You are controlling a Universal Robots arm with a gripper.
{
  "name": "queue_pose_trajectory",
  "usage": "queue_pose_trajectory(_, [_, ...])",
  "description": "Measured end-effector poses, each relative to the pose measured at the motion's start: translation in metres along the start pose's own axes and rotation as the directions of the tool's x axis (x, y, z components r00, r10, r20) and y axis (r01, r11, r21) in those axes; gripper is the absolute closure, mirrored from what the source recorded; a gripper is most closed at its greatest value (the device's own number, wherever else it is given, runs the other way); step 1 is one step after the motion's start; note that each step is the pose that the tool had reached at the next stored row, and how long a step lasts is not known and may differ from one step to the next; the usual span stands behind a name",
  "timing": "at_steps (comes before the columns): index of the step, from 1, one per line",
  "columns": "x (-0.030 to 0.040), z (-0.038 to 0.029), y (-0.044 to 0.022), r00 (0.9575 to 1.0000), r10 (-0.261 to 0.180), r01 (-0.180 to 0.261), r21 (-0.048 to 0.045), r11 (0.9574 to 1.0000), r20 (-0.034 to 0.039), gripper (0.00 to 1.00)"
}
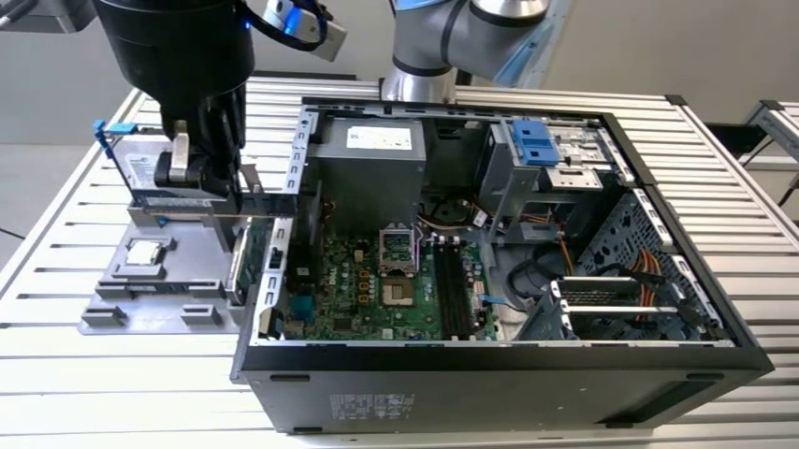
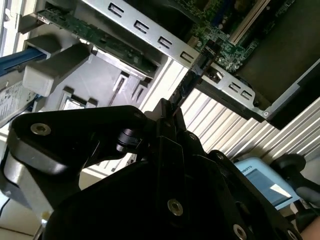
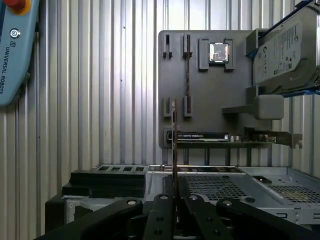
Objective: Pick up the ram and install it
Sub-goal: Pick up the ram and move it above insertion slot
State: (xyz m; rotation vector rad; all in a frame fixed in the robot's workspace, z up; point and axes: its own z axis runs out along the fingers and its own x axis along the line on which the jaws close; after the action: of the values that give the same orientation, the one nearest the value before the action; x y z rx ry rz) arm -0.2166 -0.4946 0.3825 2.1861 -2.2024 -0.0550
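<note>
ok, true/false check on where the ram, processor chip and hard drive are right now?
1. The gripper is shut on the ram. True.
2. The ram is already installed. False: it is in the gripper, and the motherboard's memory slots look empty.
3. The processor chip sits in the grey parts tray. True.
4. The hard drive is mounted inside the computer case. False: it sits on the tray, outside the case.
</note>
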Motion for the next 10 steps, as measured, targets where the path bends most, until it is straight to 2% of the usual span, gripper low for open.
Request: queue_pose_trajectory(10, [-0.0001,-0.0004,-0.0103,0.9995,-0.03,0.03,-0.0001,0.9995,-0.0014,1.0])
